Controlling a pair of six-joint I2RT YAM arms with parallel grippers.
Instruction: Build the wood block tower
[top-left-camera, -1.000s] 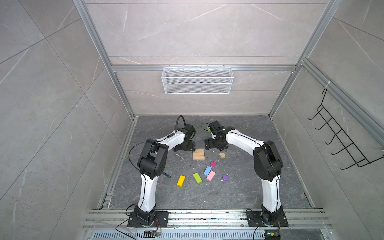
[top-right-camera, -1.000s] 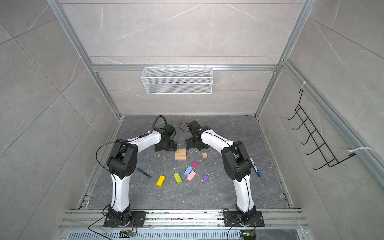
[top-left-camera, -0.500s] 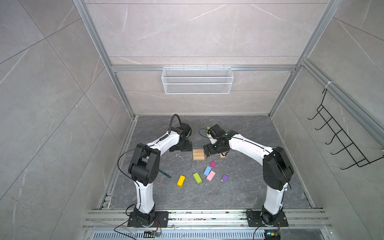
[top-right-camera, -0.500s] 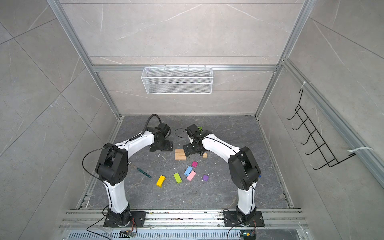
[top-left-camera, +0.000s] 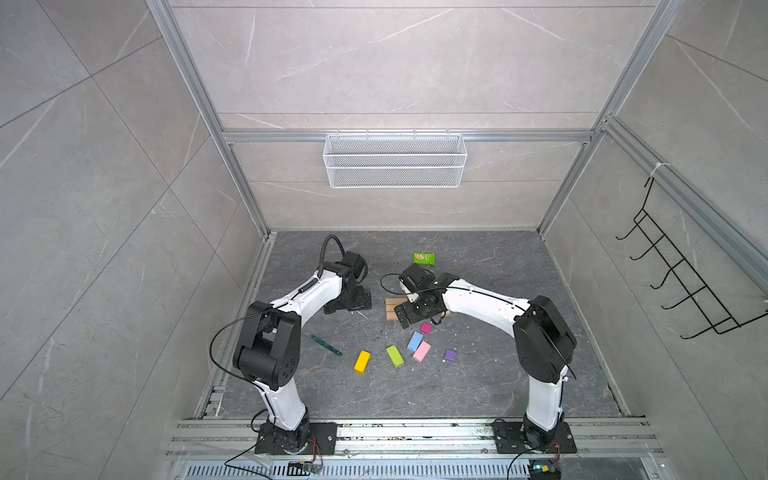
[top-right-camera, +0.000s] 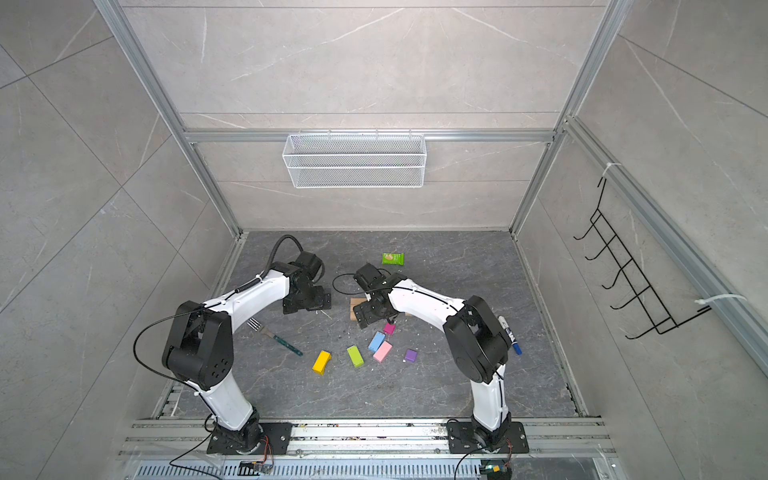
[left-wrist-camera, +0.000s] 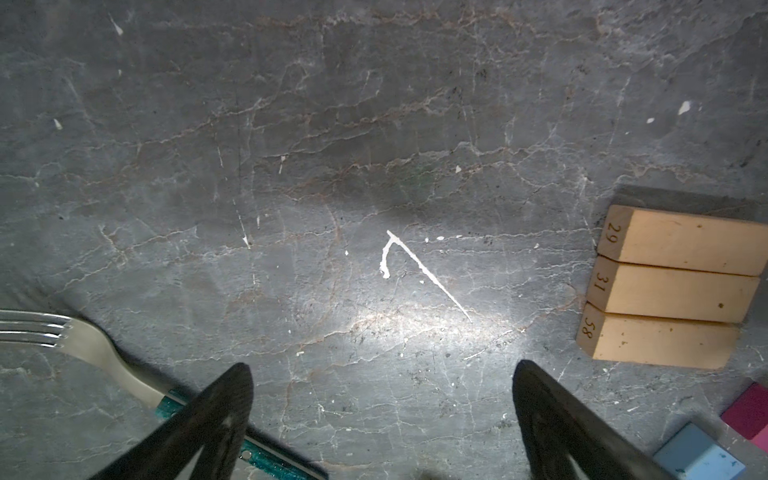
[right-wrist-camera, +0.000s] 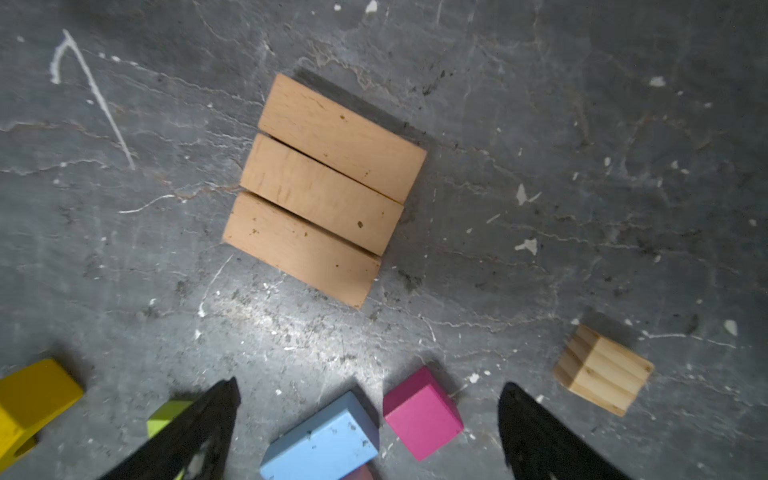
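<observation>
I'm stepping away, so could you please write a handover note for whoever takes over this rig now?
Left tool: open, empty, over the floor beside the tan bars.
Right tool: open, empty, near the light blue block and magenta cube.
Done: three bars side by side as base.
Left: stack these plus the yellow block, lime block, pink block and purple block, then the tan cube.

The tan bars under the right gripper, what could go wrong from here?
The three tan bars lie side by side with ends nearly flush; a bump from the open right gripper could spread them and leave an uneven base. The light blue block and magenta cube sit close together beneath its jaws, so closing might catch both.
</observation>
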